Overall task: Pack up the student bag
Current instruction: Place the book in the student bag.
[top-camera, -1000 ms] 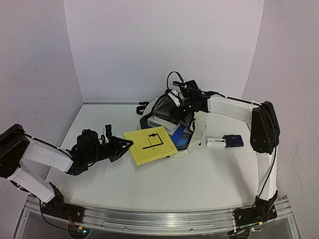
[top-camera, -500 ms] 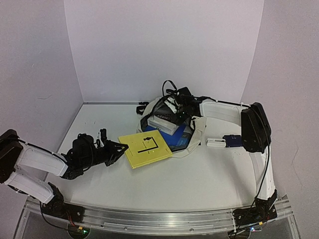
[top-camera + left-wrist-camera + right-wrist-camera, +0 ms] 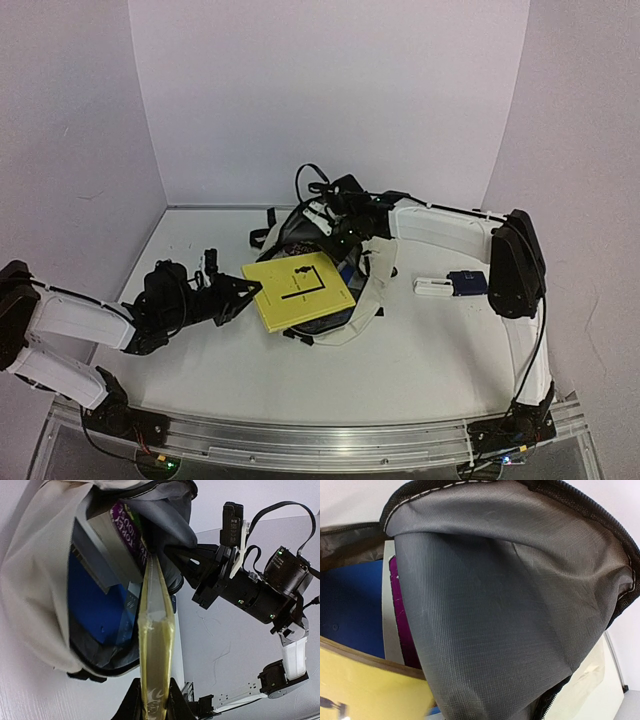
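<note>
The student bag [image 3: 372, 262] lies open at mid-table, its grey lining [image 3: 510, 605] filling the right wrist view. My right gripper [image 3: 332, 216] is shut on the bag's upper flap and holds the mouth up; its fingers are hidden by the fabric. My left gripper [image 3: 250, 293] is shut on a thin yellow book [image 3: 302, 288], seen edge-on between its jaws [image 3: 155, 702]. The book's far end lies over the bag's mouth. Inside the cream bag [image 3: 35, 580] sit a blue book [image 3: 95, 600] and a grey book with a purple spine [image 3: 122, 530].
A small white-and-blue object [image 3: 452, 285] lies on the table right of the bag. A black strap [image 3: 262, 236] trails left of the bag and a cream strap [image 3: 365, 305] curls at its front. Walls close in behind and on both sides.
My right gripper has shut on the bag's flap and drawn it left, shifting the bag leftward. The yellow book in my left gripper has barely moved and now overlaps the bag's mouth.
</note>
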Available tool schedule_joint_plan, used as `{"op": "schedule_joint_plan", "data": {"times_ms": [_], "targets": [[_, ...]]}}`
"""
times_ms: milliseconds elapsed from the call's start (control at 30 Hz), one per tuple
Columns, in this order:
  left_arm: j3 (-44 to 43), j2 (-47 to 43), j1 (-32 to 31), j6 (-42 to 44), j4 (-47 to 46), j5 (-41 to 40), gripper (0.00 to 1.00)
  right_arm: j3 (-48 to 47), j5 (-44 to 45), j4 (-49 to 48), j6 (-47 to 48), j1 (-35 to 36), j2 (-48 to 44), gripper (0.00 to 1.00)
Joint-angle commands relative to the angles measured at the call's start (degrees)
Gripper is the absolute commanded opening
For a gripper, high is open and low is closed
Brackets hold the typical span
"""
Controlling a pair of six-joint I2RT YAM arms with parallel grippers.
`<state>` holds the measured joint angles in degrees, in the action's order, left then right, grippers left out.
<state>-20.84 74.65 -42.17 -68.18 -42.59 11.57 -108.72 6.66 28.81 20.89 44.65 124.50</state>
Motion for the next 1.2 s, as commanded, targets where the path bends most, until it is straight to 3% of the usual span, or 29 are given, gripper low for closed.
{"op": "schedule_joint_plan", "data": {"times_ms": [0,133,433,567,833,1000,1100,1167], "targets": [[-6.71,1.11,0.07,0.8,-9.6,2.48,0.0,-3.41,-2.61,-0.73,-1.54,0.55,-4.89,0.0],[-6.86,2.57,0.41,-0.19,-11.16,0.26,0.0,-2.91,-3.48,-0.4,-2.44,0.61,-5.78,0.0],[-3.76,2.21,0.6,-1.2,-12.17,-19.32,0.0,-2.4,-5.32,0.71,-3.7,0.86,-7.43,0.0],[-7.92,9.41,-0.25,-0.88,-15.61,-20.69,0.0,-2.96,-7.3,1.37,-5.03,1.61,-6.95,0.0],[-17.01,32.25,-2.64,-3.94,-30.83,-25.05,0.0,-8.11,-8.5,2.99,-7.95,2.93,-3.01,0.0],[-22.64,38.78,-3.75,-3.55,-30.34,-27.32,0.01,-10.27,-8.99,3.46,-9.5,2.89,-1.44,0.0],[-24.69,39.75,-3.74,-2.27,-27.56,-26.39,0.16,-10.44,-7.71,3.53,-9.22,2.84,-0.83,0.0],[-25.07,38.79,-3.77,-0.67,-24.38,-24.44,0.32,-10.28,-6.77,3.59,-8.89,2.68,-0.48,0.0]]}}
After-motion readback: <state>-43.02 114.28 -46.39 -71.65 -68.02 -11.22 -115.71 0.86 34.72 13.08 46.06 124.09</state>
